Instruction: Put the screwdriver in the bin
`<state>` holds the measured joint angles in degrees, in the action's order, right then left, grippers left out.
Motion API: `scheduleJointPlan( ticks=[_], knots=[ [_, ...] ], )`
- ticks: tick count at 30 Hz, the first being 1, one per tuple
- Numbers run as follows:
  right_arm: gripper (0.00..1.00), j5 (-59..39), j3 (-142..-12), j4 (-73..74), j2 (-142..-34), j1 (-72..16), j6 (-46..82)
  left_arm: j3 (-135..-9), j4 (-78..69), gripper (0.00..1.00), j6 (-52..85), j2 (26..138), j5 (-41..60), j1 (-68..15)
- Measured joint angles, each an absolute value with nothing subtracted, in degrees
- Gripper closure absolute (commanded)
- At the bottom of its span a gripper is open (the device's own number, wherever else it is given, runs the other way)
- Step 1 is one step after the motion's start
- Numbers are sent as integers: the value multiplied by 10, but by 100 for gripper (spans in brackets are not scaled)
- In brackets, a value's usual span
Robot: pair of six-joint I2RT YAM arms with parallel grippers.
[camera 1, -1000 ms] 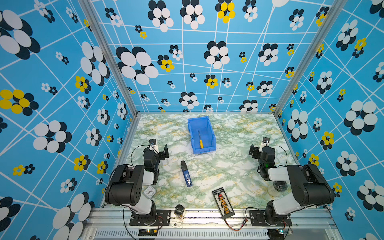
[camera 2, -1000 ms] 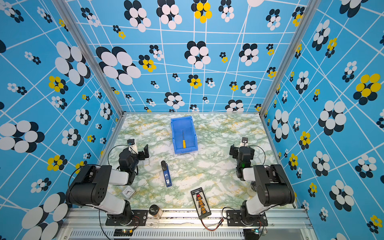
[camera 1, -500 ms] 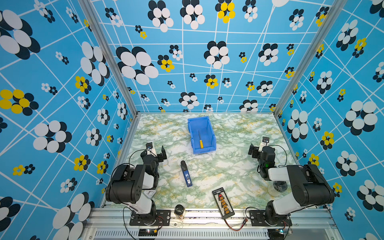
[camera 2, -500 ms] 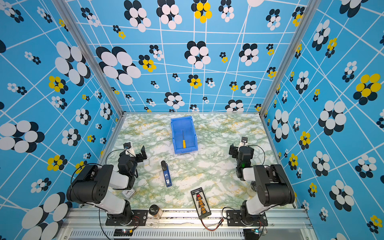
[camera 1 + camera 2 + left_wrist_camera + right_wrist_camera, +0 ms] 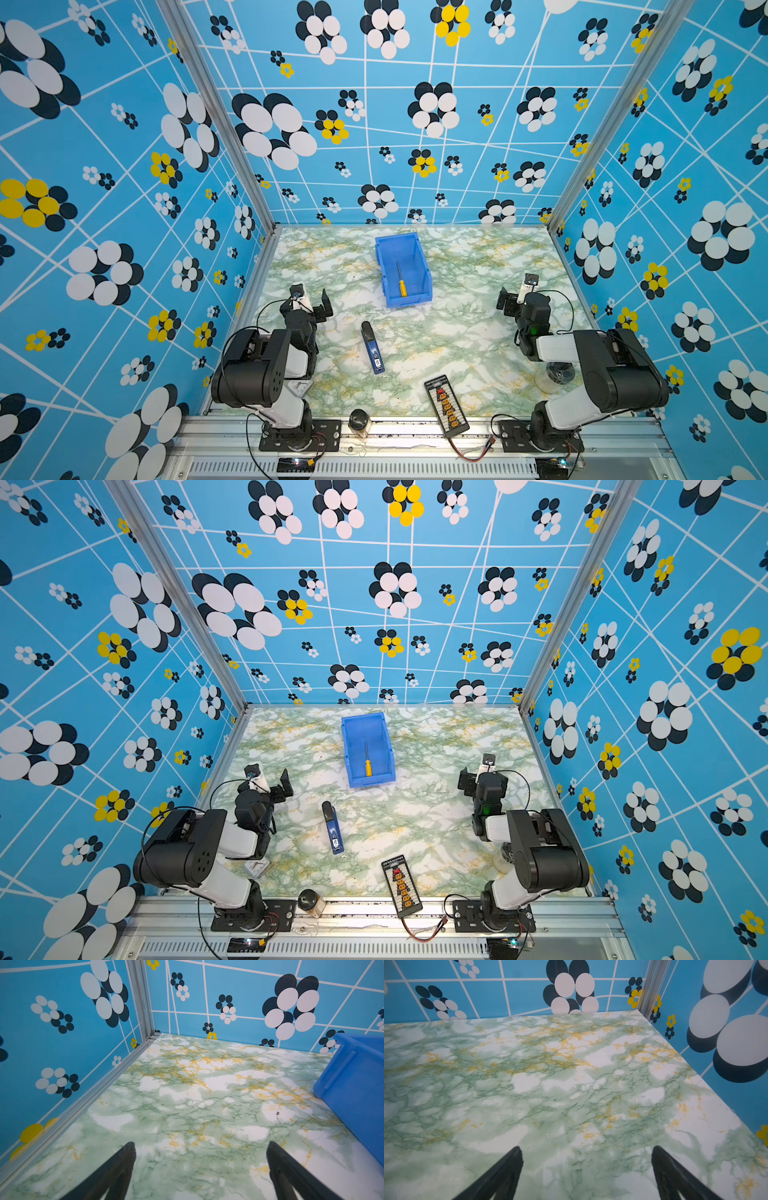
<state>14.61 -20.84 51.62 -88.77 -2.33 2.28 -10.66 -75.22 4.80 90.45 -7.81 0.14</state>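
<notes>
Blue flower-patterned walls (image 5: 374,104), green-and-white marbled tabletop (image 5: 478,332)

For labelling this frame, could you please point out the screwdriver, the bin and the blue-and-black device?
screwdriver (image 5: 402,287), in a top view, on its yellow handle.
bin (image 5: 409,302), in a top view, on its lowered front wall.
blue-and-black device (image 5: 375,355), in a top view, on its blue body.

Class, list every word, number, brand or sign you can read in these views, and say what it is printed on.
None of the text here is legible.
blue-and-black device: white label, too small to read.
black panel with orange connectors: pale strip at its far end, too blurred.
screwdriver and bin: no markings visible.
</notes>
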Motion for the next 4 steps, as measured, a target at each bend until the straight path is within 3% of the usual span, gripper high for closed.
scheduleJointPlan(
  ticks=[4],
  knots=[
    [1, 146, -208, 516, -888, -23, 23, -107, -753, 1, 48, 905, -78, 1]
  ],
)
